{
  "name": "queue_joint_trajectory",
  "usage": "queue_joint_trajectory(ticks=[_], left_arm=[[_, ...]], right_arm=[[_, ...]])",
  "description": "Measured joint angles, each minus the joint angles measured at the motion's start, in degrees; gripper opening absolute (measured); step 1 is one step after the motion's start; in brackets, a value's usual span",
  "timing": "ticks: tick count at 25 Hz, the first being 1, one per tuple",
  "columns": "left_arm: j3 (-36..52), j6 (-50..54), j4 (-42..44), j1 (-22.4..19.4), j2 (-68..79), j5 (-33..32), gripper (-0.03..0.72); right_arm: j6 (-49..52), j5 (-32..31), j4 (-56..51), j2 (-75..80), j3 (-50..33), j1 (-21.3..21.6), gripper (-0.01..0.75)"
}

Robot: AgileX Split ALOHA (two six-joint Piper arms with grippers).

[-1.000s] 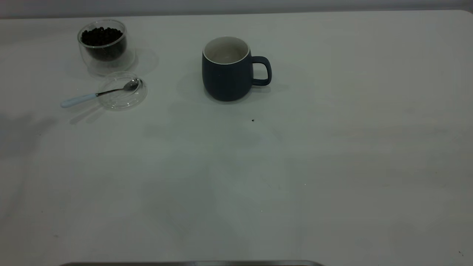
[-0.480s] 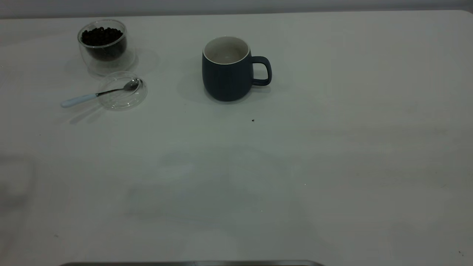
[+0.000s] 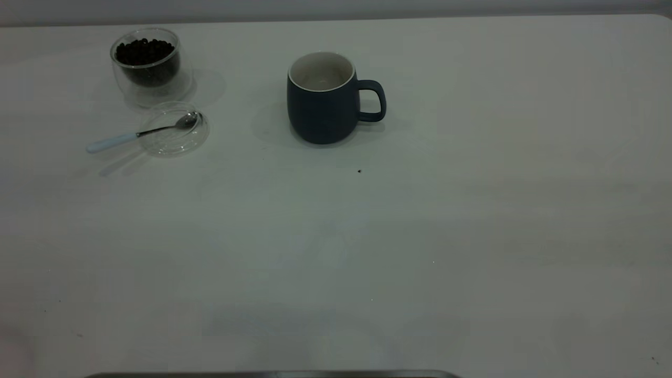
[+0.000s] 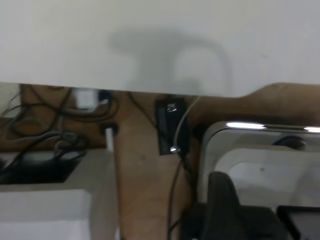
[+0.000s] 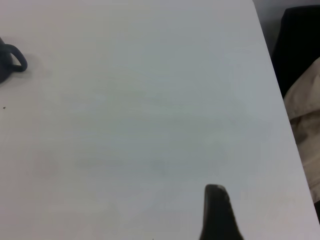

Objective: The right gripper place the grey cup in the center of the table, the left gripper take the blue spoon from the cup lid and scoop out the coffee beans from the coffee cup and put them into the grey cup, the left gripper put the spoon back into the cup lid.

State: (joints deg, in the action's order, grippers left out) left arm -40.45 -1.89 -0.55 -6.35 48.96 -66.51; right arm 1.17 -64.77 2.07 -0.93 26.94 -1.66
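Observation:
The grey cup [image 3: 323, 113] stands upright at the table's [image 3: 420, 236] far middle, handle to the right, white inside showing bare. Its handle also shows in the right wrist view [image 5: 12, 60]. The coffee cup [image 3: 147, 84] with coffee beans [image 3: 144, 52] stands at the far left. The cup lid [image 3: 176, 147] lies just in front of it. The blue spoon [image 3: 113, 142] rests with its bowl in the lid, handle pointing left. Neither gripper shows in the exterior view. My left gripper [image 4: 222, 205] is off the table's edge. My right gripper [image 5: 216, 212] hangs over bare table near its right edge.
A tiny dark speck [image 3: 359, 170] lies in front of the grey cup. Beyond the table edge the left wrist view shows cables [image 4: 55, 135] and a wooden board [image 4: 142, 190]. Dark and beige cloth [image 5: 300, 105] lies past the right edge.
The cups, lid and spoon have not moved. Faint arm shadows on the near half of the table have slid toward the near edge and faded.

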Motion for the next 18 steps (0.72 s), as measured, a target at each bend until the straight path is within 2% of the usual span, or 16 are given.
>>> queue_joint_trajectory(ticks=[4, 8, 13, 18], left_arm=[[6.9, -0.9, -2.9, 0.1, -10.6, 1.7, 0.537], [12.2, -1.2, -3.0, 4.0, -19.7, 2.7, 0.537], [12.5, -1.6, -1.8, 10.2, -29.4, 2.8, 0.537], [12.5, -1.6, -1.8, 10.8, -37.7, 2.7, 0.537]], right_arm=[[0.0, 0.0, 0.0, 0.0, 0.0, 0.0, 0.458], [0.0, 0.0, 0.0, 0.0, 0.0, 0.0, 0.458], [0.0, 0.0, 0.0, 0.0, 0.0, 0.0, 0.458], [0.0, 0.0, 0.0, 0.0, 0.0, 0.0, 0.458]])
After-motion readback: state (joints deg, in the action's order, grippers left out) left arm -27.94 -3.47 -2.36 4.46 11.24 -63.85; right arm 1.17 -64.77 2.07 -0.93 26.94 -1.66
